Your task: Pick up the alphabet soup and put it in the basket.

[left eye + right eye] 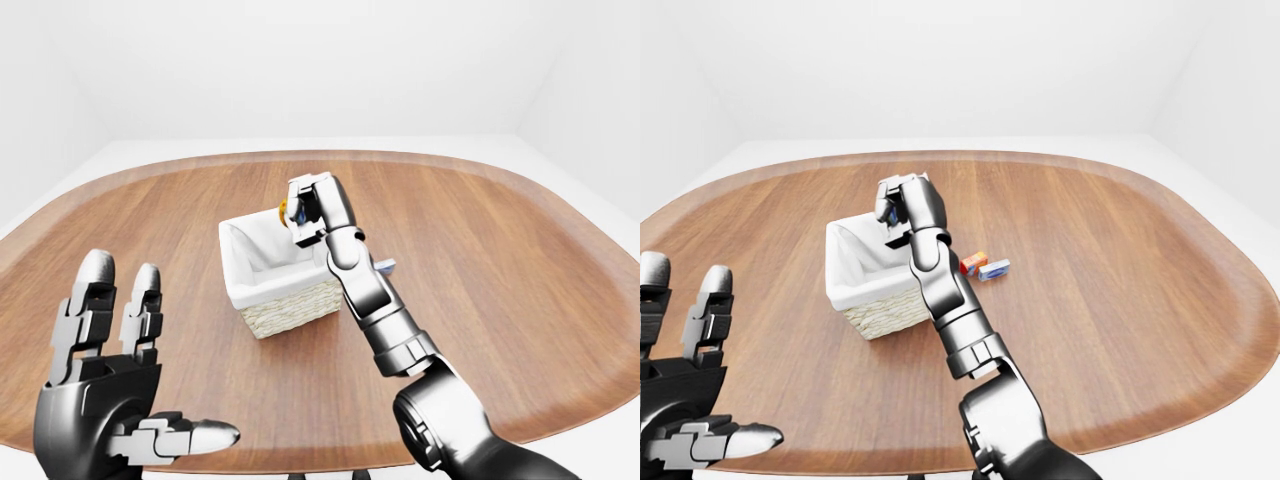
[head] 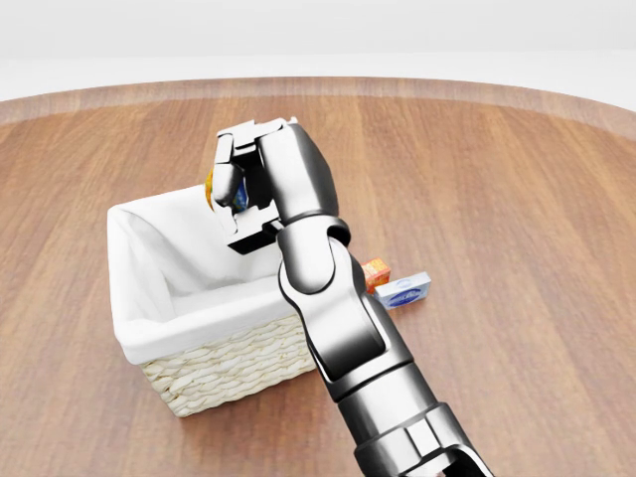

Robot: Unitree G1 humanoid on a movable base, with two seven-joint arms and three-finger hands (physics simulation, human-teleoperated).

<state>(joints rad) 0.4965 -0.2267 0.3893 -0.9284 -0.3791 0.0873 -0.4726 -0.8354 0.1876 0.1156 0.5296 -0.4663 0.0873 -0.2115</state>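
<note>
The alphabet soup can (image 2: 213,189) shows only as a sliver of orange and blue label between the fingers of my right hand (image 2: 235,195), which is shut on it. Hand and can hang over the upper right part of the wicker basket (image 2: 231,371), above its white cloth liner. Most of the can is hidden by the hand. In the left-eye view my left hand (image 1: 150,360) is raised at the lower left, fingers spread open and holding nothing, far from the basket (image 1: 290,312).
Two small boxes lie on the round wooden table (image 2: 517,199) right of the basket: an orange-red one (image 2: 376,272) and a blue-and-white one (image 2: 403,290). My right forearm (image 2: 338,328) crosses the basket's right rim in the head view.
</note>
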